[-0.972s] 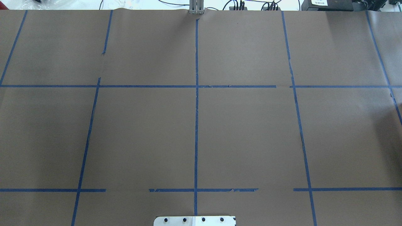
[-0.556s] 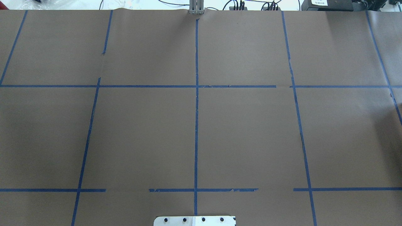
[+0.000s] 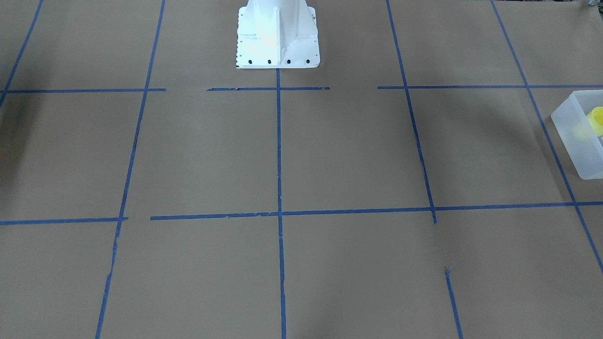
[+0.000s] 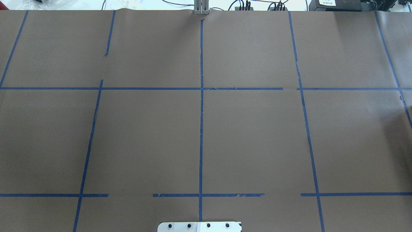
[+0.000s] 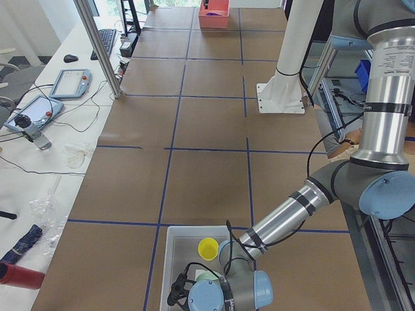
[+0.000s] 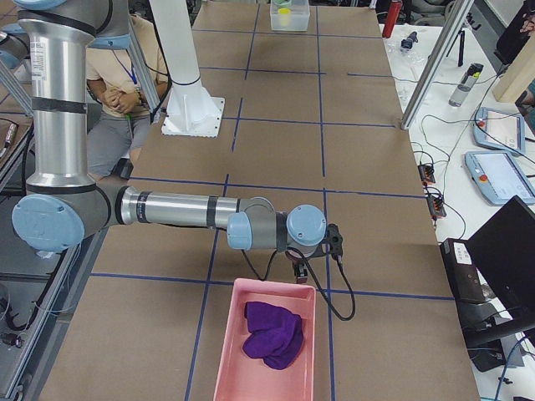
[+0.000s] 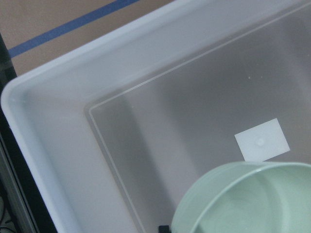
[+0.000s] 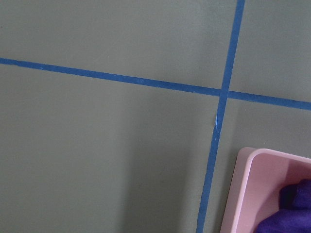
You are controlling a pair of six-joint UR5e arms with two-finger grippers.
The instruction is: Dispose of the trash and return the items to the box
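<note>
The frosted-white box (image 5: 170, 241) stands at the table end on my left; it also shows in the front-facing view (image 3: 572, 136). The yellow cup (image 5: 208, 248) stands upright inside it. The mint-green bowl (image 7: 248, 199) fills the lower right of the left wrist view, tilted above the box floor (image 7: 194, 111). My left gripper (image 5: 185, 285) hangs over the box; its fingers are nearly closed. My right gripper (image 6: 299, 271) hovers at the far rim of a pink bin (image 6: 230, 359); I cannot tell its state.
The pink bin holds a crumpled purple cloth (image 6: 272, 334) and also shows in the right wrist view (image 8: 243, 194). The white robot base (image 3: 277, 35) stands at mid-table. Brown paper with blue tape lines (image 4: 201, 129) covers the table. A person (image 6: 125, 92) sits behind the robot.
</note>
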